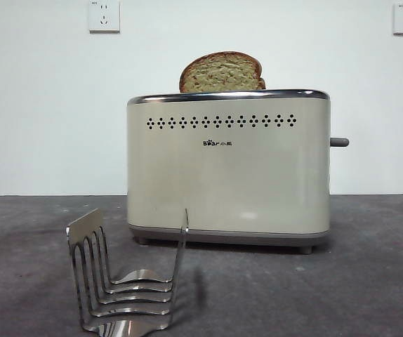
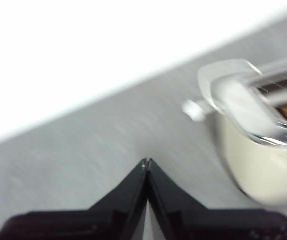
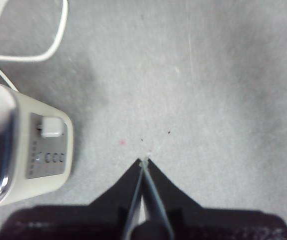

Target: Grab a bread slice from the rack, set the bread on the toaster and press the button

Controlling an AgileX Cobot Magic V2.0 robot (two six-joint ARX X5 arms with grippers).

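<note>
Nearest, at seven o'clock, the shiny steel wire rack (image 1: pixel 128 281) stands empty; the golden-tan, brown-crusted slice of bread (image 1: pixel 222 72) already sits in the cream boxy toaster (image 1: pixel 228 168), leaving only the grey lever button (image 1: pixel 339 142) unpressed, with left gripper (image 2: pixel 147 162) and right gripper (image 3: pixel 144 161) both pressed together.

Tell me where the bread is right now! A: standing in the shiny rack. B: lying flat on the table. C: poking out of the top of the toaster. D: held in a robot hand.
C: the slice of bread sticks up from the toaster, and the rack holds nothing.
</note>
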